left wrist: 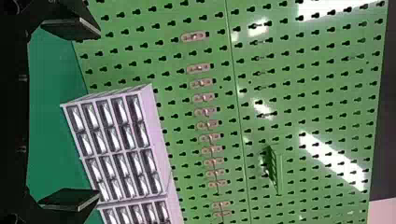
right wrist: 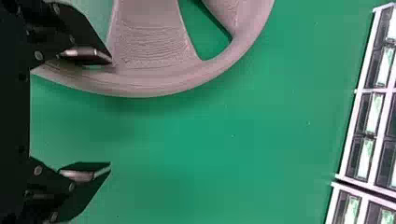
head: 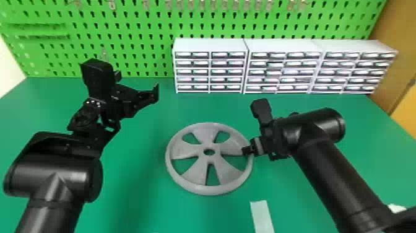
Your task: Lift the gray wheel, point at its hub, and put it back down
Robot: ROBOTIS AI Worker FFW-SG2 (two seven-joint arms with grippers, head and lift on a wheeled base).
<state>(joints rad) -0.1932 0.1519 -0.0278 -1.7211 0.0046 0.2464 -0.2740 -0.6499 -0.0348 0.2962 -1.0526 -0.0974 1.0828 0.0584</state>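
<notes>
From up top, the head view looks forward and down; the left wrist view faces the pegboard [left wrist: 299,112]; the right's (nosy thing) peers close over the gray wheel [right wrist: 154,84]. All three catch drawer cabinets [head: 210,46].

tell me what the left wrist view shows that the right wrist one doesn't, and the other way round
The left wrist view adds the green pegboard with its row of metal brackets, and the left pincer, open. The right wrist view adds part of the gray wheel and the right pincer, also open. Both share drawer units and green tabletop.
</notes>
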